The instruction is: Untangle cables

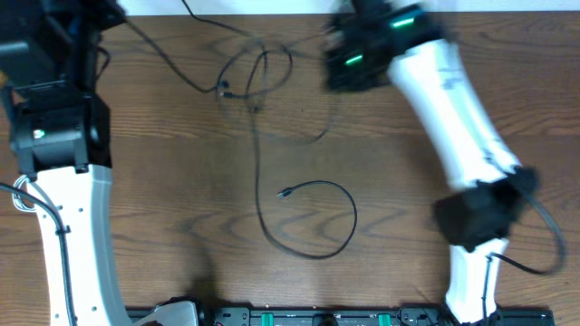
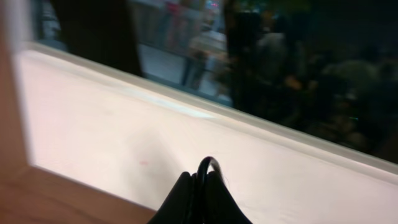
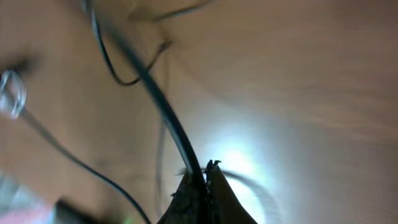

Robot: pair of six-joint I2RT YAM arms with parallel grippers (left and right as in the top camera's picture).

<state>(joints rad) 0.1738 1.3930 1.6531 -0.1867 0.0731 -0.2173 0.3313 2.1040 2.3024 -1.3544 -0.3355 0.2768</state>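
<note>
Right wrist view: right gripper (image 3: 203, 177) is pressed together, pinching a black cable (image 3: 158, 99) that runs up-left over the table (image 3: 298, 74); left gripper (image 2: 199, 183) is clamped on a cable loop (image 2: 208, 162); overhead, tangled cables (image 1: 258, 68) lie near the far edge.

One wooden table (image 1: 399, 226) holds everything. Two robot arms reach over it: one left arm (image 1: 77, 235) along the left edge and one right arm (image 1: 453, 100) on the right. Two grippers show, one in each wrist view: the left gripper (image 2: 200, 179) and the right gripper (image 3: 204, 174), each with two fingers. Two black cables (image 1: 258, 163) can be traced, crossing in one tangle at the far middle, where the strands overlap too closely for a sure count. Two small plugs are visible: one plug end (image 1: 284, 192) near the table's middle and a second plug end (image 1: 223, 88) at the tangle's left. One thick black cord (image 1: 553, 240) loops off the right arm.
</note>
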